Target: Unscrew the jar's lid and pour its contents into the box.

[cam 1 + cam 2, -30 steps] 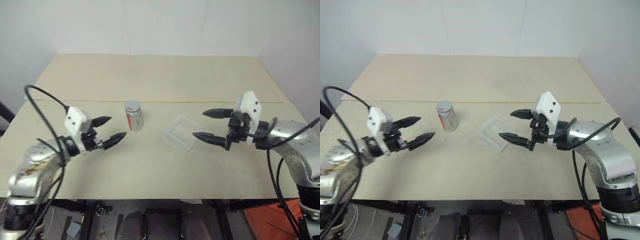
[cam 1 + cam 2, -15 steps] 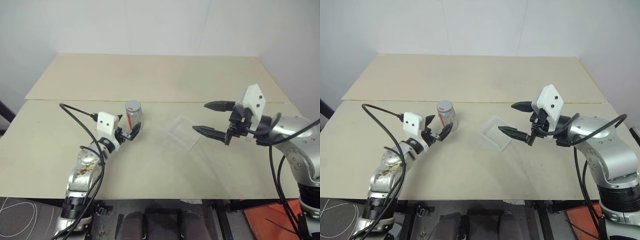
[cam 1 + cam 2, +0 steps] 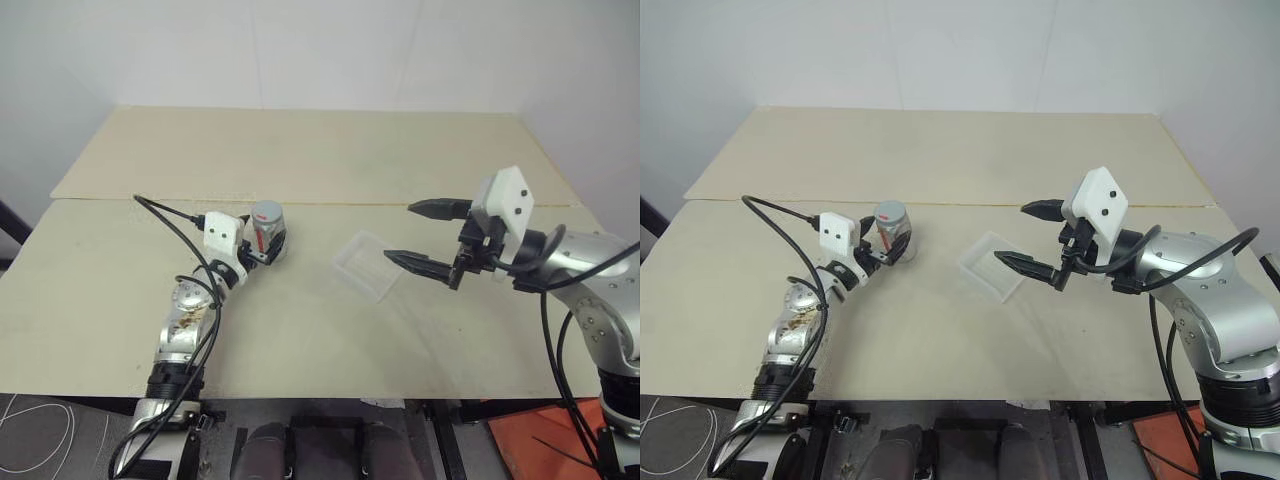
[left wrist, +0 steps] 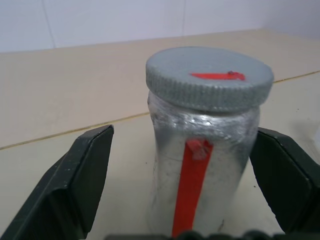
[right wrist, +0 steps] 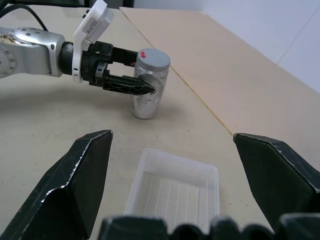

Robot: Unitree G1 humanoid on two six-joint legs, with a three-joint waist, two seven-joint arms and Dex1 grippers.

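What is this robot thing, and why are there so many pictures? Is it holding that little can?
It is a robot with two arms. Two pictures come from cameras in its head, looking down at a table. Two more come from cameras on its wrists. On the table stand a small silvery jar with a grey lid, and a clear plastic box. The left gripper has its open fingers on either side of the jar but is not squeezing it yet. The right gripper is open too, beside the box.

You have one jar [image 3: 267, 231] with one lid [image 4: 209, 77] on it, one clear box [image 3: 367, 266], and two grippers: the left gripper [image 3: 262, 246] and the right gripper [image 3: 418, 235]. One table [image 3: 320, 150] holds everything.
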